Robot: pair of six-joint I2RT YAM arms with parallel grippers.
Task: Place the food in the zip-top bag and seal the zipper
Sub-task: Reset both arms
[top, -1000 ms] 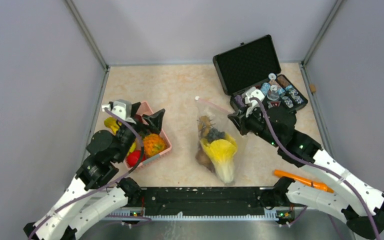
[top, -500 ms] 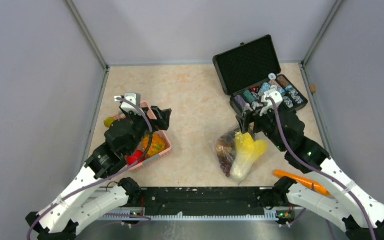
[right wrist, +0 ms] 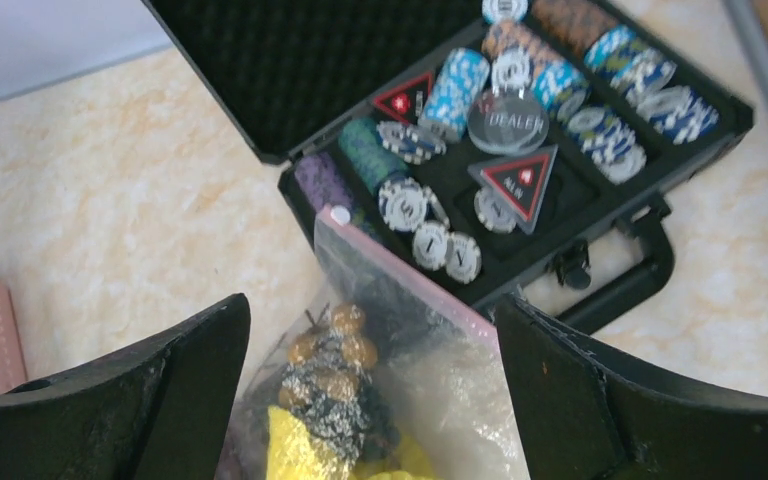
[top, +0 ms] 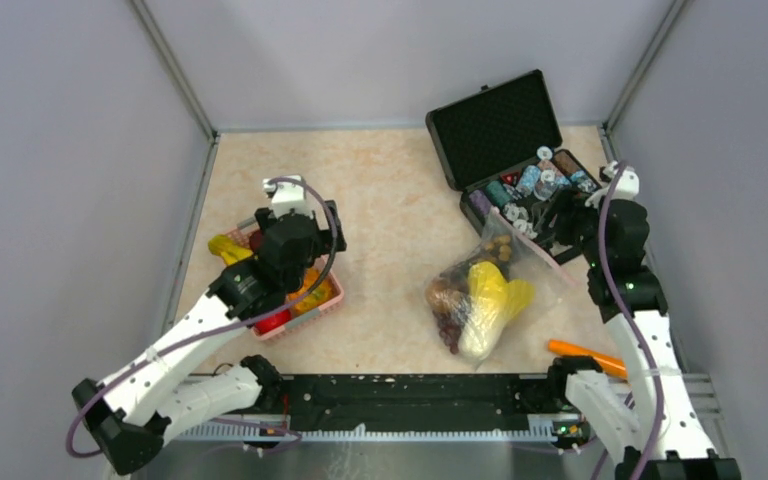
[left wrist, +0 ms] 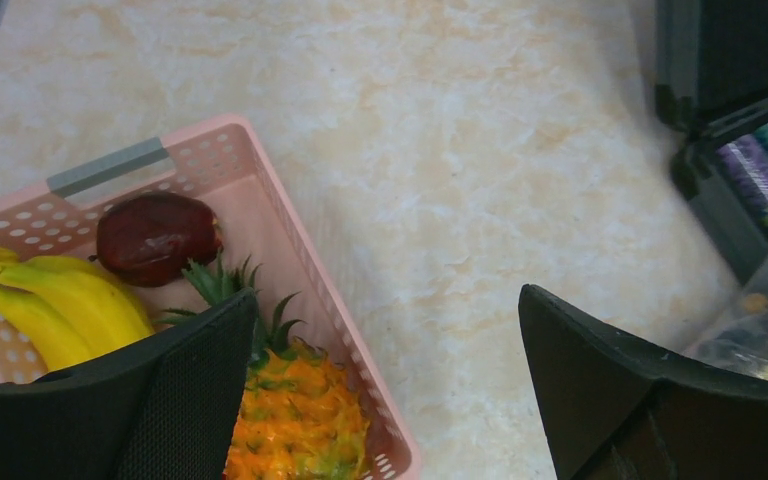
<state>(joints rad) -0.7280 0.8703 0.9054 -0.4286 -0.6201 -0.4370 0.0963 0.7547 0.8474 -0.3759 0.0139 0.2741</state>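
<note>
Surface [top: 390,190]: pale marbled top, walled in on three sides.
Black case [top: 495,125]: stands at the far right with its lid up, rows of poker chips [right wrist: 600,125] inside.
Pink basket [left wrist: 290,250]: sits on the left and holds bananas [left wrist: 50,300], a dark red fruit [left wrist: 155,235] and an orange pineapple [left wrist: 295,415].
Zip-top bag [top: 480,300]: lies crumpled right of centre, just in front of the case, its mouth end towards the case.
Left hand [left wrist: 385,300]: fingers spread wide and holding nothing, hanging over the basket's right-hand wall.
Right hand [right wrist: 370,305]: fingers spread wide with nothing held, above the bag's mouth end.
Food in the bag: a yellow piece [top: 490,290], a dark grape bunch [right wrist: 335,385] and some brown bits show through the plastic.
Carrot [top: 585,355]: lies loose on the surface by the right arm's base.
Zipper [right wrist: 410,275]: thin pink strip across the bag's mouth, near the case; I cannot tell whether it is sealed.
</note>
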